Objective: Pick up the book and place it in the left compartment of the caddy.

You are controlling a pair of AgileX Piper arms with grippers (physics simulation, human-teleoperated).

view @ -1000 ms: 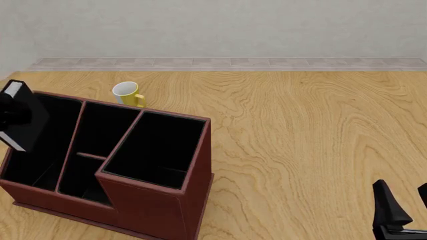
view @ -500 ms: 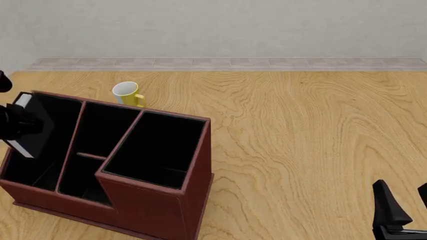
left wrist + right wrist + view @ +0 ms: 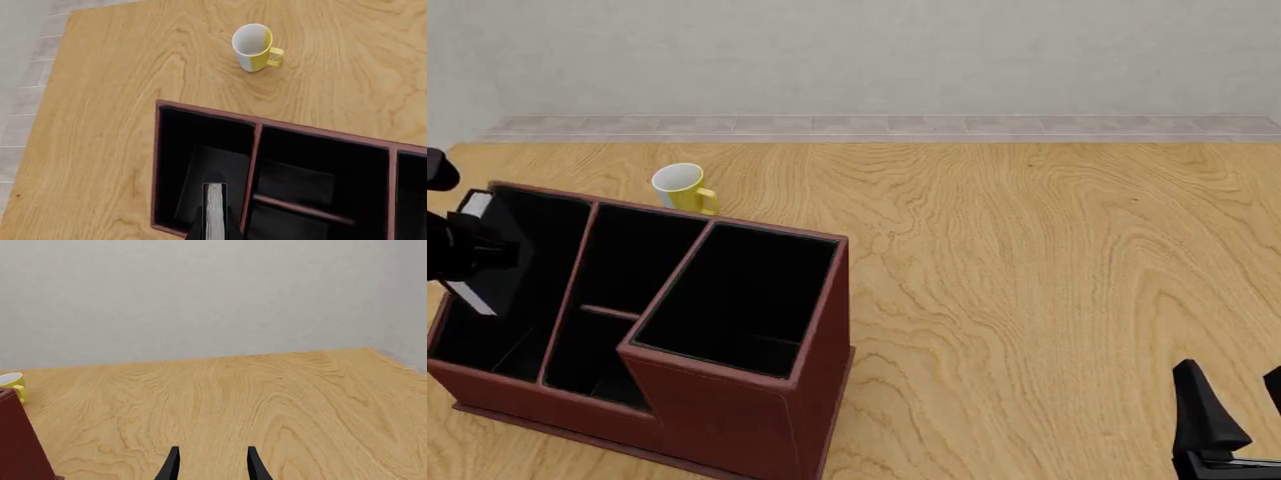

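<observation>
The black book (image 3: 497, 262), with white page edges (image 3: 213, 207), stands nearly upright and is partly sunk into the left compartment (image 3: 554, 225) of the reddish-brown caddy (image 3: 734, 410). My left gripper (image 3: 474, 252) is shut on the book at the caddy's left edge. In the left wrist view the book sits between the fingers of the left gripper (image 3: 213, 227), over the black floor of the left compartment (image 3: 217, 167). My right gripper (image 3: 1238, 415) stays low at the front right of the table, open and holding nothing, far from the caddy (image 3: 20, 440).
A yellow mug (image 3: 681, 188) with a white inside stands just behind the caddy (image 3: 200, 107), also visible as the mug (image 3: 253, 46) in the left wrist view. Two small middle sections (image 3: 627, 270) and a taller end section (image 3: 741, 300) lie right of the book.
The book has come down from a tilted pose above the caddy's left edge and stands straighter, lower inside the left compartment. The right arm has not moved.
</observation>
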